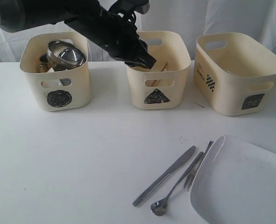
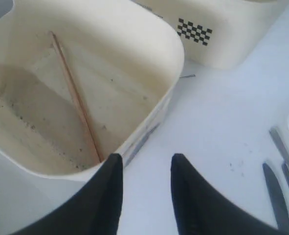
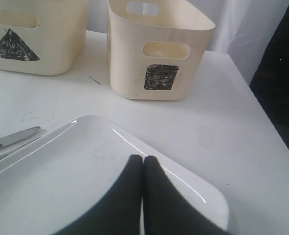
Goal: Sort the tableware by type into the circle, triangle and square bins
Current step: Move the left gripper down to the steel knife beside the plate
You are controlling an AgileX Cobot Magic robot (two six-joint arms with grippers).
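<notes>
My left gripper (image 1: 148, 62) hangs open over the front rim of the triangle bin (image 1: 158, 95), with nothing between its fingers (image 2: 145, 161). A wooden chopstick (image 2: 77, 102) leans inside that bin (image 2: 149, 63). The circle bin (image 1: 58, 88) holds a steel bowl (image 1: 66, 54) on top of other steel ware. The square bin (image 1: 236, 88) stands at the right. A knife (image 1: 165, 176), spoon (image 1: 174, 189) and fork (image 1: 198, 165) lie on the table beside the large white plate (image 1: 243, 184). My right gripper (image 3: 143, 159) is shut and empty above the plate (image 3: 61, 166).
The three bins stand in a row along the back of the white table (image 1: 81, 154). The square bin (image 3: 156, 54) has a checkered label on its side (image 2: 194, 31). The table's right edge (image 3: 261, 112) is close to the plate.
</notes>
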